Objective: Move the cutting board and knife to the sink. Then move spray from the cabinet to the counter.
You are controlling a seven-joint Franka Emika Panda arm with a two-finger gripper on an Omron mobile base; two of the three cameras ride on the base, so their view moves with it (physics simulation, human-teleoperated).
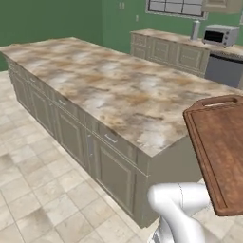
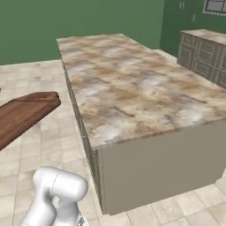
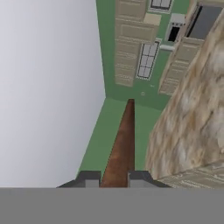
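Wooden cutting board (image 3: 121, 144) clamped edge-on between jaws of gripper (image 3: 114, 178), held in air beside marble tabletop (image 1: 99, 85).

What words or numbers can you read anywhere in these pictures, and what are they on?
None: no words, numbers or signs can be read.
Cutting board, held edge-on in the shut hand: plain wood, no label.
Counter: only a marble pattern.
Microwave: its front panel is too small and blurred to show any text.
Cabinet fronts and green wall: nothing written.
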